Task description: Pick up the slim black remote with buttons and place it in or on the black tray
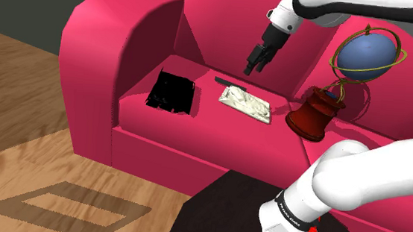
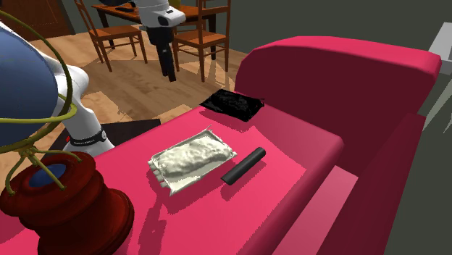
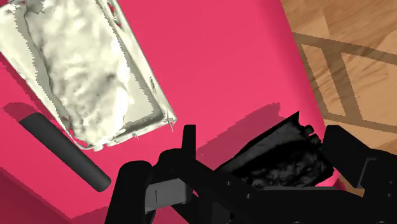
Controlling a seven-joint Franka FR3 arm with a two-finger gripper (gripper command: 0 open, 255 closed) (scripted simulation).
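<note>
Slim black bar-shaped remote (image 1: 222,80) (image 2: 243,166) (image 3: 63,153): lies flat on the seat cushion of the bright pink sofa (image 1: 196,141), on the backrest side of a shallow pale tray holding a lumpy cream-white packet (image 1: 246,104) (image 2: 190,160) (image 3: 76,70); runs roughly parallel to that tray's long edge, just beside it. Buttons not discernible.

Black tray with a crinkled dark surface (image 1: 172,93) (image 2: 233,104) (image 3: 280,159): rests on the same cushion near the sofa's armrest, apart from the pale tray and well apart from the remote.

All-black two-finger gripper (image 1: 257,61) (image 2: 169,69): hangs in the air above the seat, fingers spread and grasping nothing; in the wrist view, frames the black tray between its fingers without touching it.

Blue globe in a brass-coloured ring (image 1: 366,55) on a dark red turned base (image 1: 315,115) (image 2: 65,210): stands upright on the neighbouring cushion.

Dark box stand (image 1: 228,210): carries the white arm; small lettering on the arm's foot (image 1: 289,211), too small to read.

Wooden dining chairs (image 2: 195,29): stand on a wood floor beyond the sofa.
</note>
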